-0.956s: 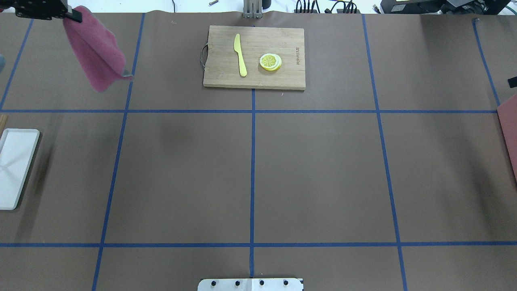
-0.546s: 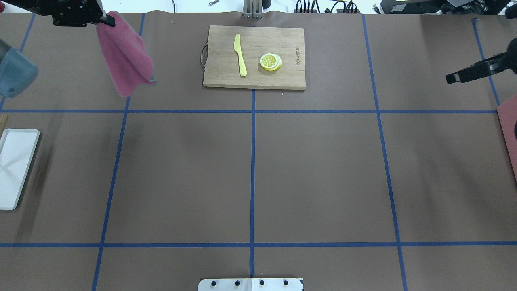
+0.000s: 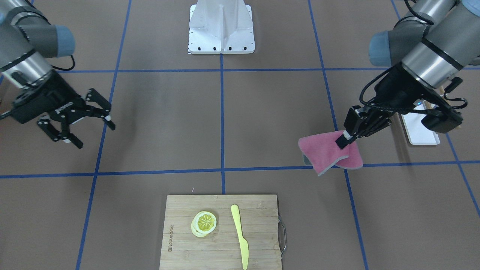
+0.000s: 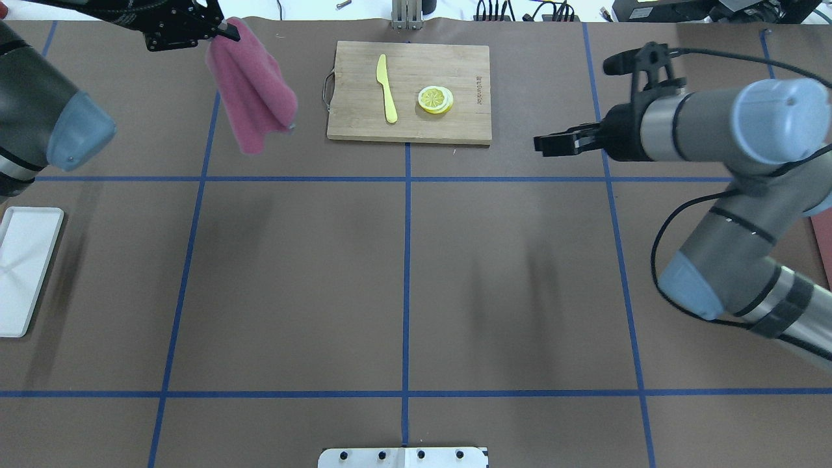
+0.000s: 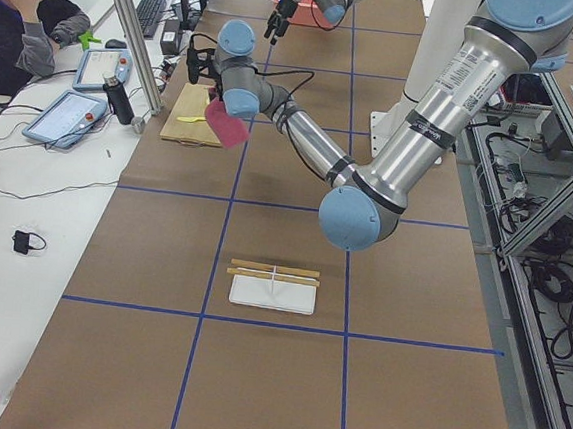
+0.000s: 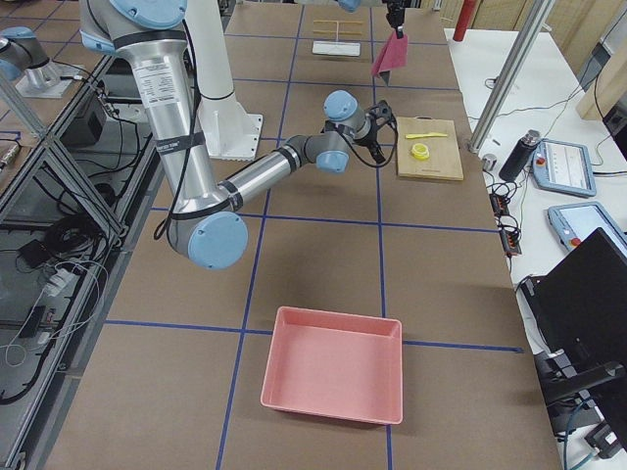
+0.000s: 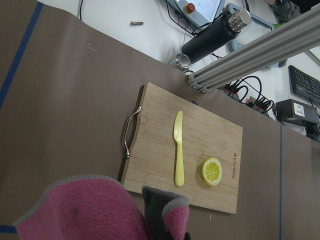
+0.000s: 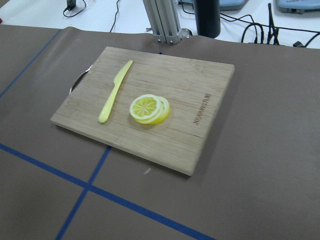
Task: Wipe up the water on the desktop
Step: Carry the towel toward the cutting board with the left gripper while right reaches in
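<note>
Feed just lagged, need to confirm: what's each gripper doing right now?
Left gripper: shut on the pink cloth.
Right gripper: open, holding nothing.

Bare desktop (image 4: 292, 286) stretches through the centre; the cutting board (image 4: 409, 91) blocks 12 o'clock, hanging cloth (image 4: 250, 97) crowds 11, white tray (image 4: 26, 273) at 9, pink bin (image 6: 333, 364) at 3

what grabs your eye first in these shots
The pink cloth dangles from the left pincer above the brown desktop, near its far edge. Right beside it is the bamboo cutting board, carrying a yellow knife and lemon slices. The open right pincer hovers off the board's other side.
</note>
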Controlling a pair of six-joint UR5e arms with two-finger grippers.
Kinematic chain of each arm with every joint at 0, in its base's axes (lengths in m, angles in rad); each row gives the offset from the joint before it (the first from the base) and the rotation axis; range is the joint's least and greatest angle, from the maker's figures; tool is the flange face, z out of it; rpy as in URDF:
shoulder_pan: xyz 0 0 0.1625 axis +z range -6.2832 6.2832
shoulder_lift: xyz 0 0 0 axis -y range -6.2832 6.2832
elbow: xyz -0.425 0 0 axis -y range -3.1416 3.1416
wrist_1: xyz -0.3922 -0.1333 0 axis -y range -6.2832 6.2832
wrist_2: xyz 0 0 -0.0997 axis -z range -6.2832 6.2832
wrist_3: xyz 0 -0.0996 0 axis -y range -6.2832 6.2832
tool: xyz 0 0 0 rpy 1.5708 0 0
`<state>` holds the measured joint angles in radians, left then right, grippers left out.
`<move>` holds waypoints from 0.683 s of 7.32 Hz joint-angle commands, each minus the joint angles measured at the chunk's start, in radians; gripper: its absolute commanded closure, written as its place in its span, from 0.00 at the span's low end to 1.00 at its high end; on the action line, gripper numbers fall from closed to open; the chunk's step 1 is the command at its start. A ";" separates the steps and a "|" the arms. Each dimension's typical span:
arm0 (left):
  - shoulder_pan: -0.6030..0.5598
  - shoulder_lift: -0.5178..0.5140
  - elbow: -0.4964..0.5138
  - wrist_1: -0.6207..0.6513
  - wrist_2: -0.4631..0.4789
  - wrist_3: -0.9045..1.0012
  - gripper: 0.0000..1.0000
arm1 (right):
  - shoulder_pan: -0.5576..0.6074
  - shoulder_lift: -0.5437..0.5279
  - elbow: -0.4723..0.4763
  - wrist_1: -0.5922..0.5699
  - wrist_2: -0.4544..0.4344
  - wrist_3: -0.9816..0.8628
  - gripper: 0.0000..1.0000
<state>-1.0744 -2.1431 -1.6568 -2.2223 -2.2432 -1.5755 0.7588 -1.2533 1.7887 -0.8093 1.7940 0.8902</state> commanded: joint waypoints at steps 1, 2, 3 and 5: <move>0.026 -0.040 -0.004 0.001 0.061 -0.177 1.00 | -0.165 0.066 -0.002 -0.004 -0.238 0.044 0.00; 0.071 -0.066 -0.004 0.001 0.132 -0.245 1.00 | -0.237 0.083 -0.005 -0.005 -0.349 0.058 0.00; 0.109 -0.096 -0.004 0.003 0.190 -0.311 1.00 | -0.278 0.112 -0.009 -0.019 -0.407 0.059 0.01; 0.163 -0.136 -0.004 0.006 0.244 -0.418 1.00 | -0.323 0.149 -0.009 -0.057 -0.478 0.059 0.01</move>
<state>-0.9435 -2.2555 -1.6612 -2.2184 -2.0354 -1.9351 0.4663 -1.1255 1.7802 -0.8517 1.3620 0.9487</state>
